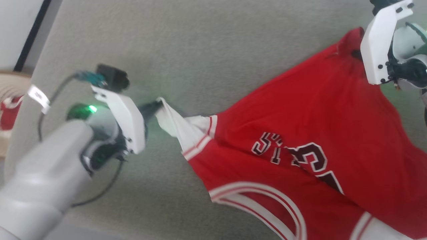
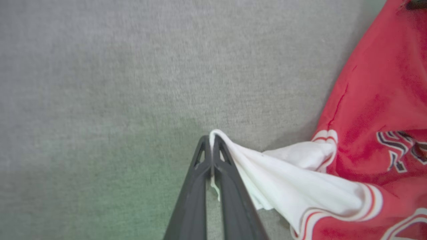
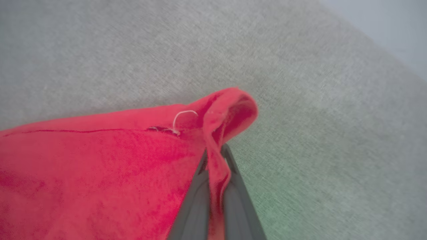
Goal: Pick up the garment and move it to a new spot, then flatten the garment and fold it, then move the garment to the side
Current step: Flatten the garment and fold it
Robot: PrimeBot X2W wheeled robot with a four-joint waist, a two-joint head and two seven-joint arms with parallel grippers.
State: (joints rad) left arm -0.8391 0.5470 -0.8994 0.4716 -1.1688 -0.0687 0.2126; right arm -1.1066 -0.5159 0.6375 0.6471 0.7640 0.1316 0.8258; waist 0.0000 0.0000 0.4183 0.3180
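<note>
I see a grey woven surface (image 1: 206,60) under everything, tinted green in patches. At the far left of my head view, a black strip (image 1: 31,36) edges a pale wall (image 1: 13,20). Below it is a beige ribbed object (image 1: 10,83), touching something red (image 1: 7,116).

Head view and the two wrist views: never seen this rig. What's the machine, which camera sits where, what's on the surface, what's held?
It is a two-armed robot; each arm ends in a two-fingered gripper. One picture looks down from its head. The other two look along each wrist's own fingers. A red jersey with white sleeves spreads over a grey surface. The left gripper is shut on a white sleeve. The right gripper is shut on a red edge of the jersey.
</note>
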